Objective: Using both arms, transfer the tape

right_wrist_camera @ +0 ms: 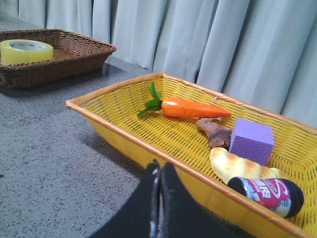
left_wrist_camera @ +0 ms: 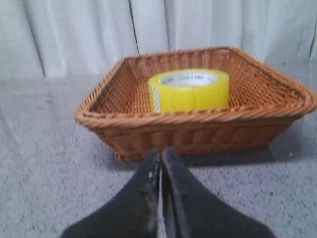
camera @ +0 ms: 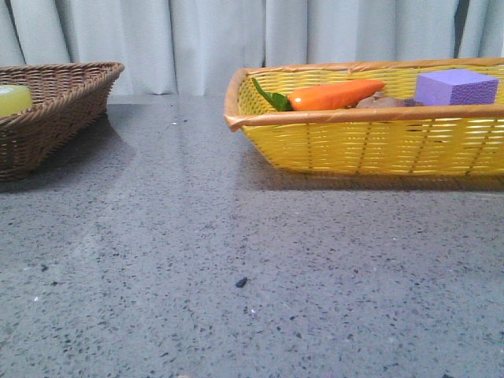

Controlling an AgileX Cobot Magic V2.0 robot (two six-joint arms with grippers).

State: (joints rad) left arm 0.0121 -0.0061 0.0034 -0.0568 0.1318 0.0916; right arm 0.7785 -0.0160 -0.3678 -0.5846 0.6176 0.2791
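In the front view, a brown woven wicker basket [camera: 55, 110] is seen at the upper left of the frame, with the wide roll of translucent yellow packing tape [camera: 13, 99] just visible inside it. A yellow plastic-weave basket [camera: 370, 134] at the upper right holds an orange toy carrot [camera: 335, 94] and a purple foam block [camera: 455, 87]. The grey speckled surface [camera: 236, 276] lies between them.

In the left wrist view, the left pincer [left_wrist_camera: 161, 163] is seen pressed together, empty, short of the brown basket; the tape lies flat above the frame's centre.

In the right wrist view, the right pincer [right_wrist_camera: 159, 173] is likewise together, near the yellow basket's rim.

The task is judged to be at its start: the left pincer would need to be spread and brought over the basket wall onto the tape.
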